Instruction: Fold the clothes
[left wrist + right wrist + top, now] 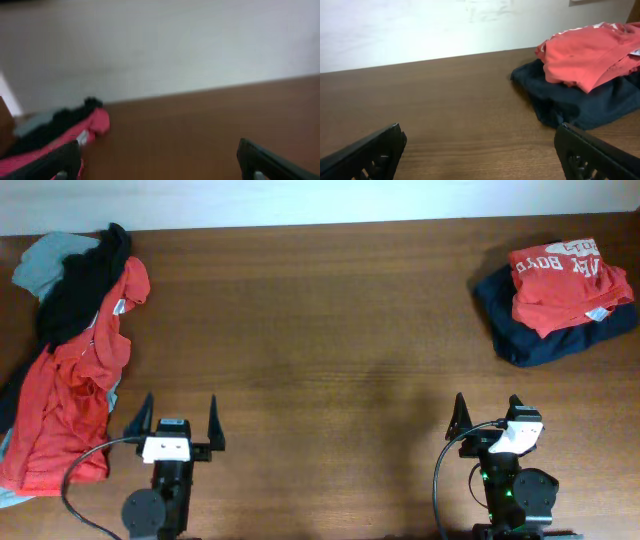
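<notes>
Orange-red shirt (60,410) sprawls near-to-far just left of the open left claw (180,412); the right claw (487,412), also open, sits well apart.

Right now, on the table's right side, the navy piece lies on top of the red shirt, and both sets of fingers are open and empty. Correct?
No: the red shirt lies on top of the navy piece, as the overhead view shows. The left fingers and right fingers are indeed open and empty.

Overhead looks straight down on your whole bench (330,330); wrist views skim low toward its far edge, sharing corner clothes (60,410).
</notes>
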Action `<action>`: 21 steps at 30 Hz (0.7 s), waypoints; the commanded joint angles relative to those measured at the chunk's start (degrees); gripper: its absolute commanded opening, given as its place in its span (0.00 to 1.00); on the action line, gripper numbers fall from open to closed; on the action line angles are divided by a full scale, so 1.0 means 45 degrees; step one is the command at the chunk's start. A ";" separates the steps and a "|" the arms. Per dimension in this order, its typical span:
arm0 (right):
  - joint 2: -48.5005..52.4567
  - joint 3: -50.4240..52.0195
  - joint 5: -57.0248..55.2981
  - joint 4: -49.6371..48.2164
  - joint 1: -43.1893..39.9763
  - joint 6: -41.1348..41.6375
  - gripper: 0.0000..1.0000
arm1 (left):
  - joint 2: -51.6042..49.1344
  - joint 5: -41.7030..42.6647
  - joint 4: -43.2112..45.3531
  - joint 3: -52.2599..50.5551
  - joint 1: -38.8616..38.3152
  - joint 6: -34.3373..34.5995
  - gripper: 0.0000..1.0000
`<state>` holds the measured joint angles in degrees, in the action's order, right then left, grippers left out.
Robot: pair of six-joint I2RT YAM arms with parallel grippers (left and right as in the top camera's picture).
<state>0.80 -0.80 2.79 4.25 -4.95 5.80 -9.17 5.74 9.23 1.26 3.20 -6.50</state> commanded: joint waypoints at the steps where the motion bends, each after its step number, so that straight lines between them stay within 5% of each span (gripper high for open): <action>1: -0.0131 0.0107 -0.0155 0.0005 -0.0073 0.0010 0.99 | 0.0597 0.0083 -0.0627 -0.0175 0.0078 -0.0204 0.99; 8: -0.0131 0.0107 -0.0155 0.0005 -0.0073 0.0010 0.99 | 0.1603 -0.0238 -0.3045 -0.0175 0.0073 -0.0199 0.99; 21: -0.0131 0.0107 -0.0155 0.0005 -0.0073 0.0010 0.99 | 0.1972 -0.0335 -0.3021 -0.0170 -0.0369 -0.0199 0.99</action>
<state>0.80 -0.80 2.79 4.25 -4.95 5.80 -0.89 4.43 -4.12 0.73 1.91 -6.48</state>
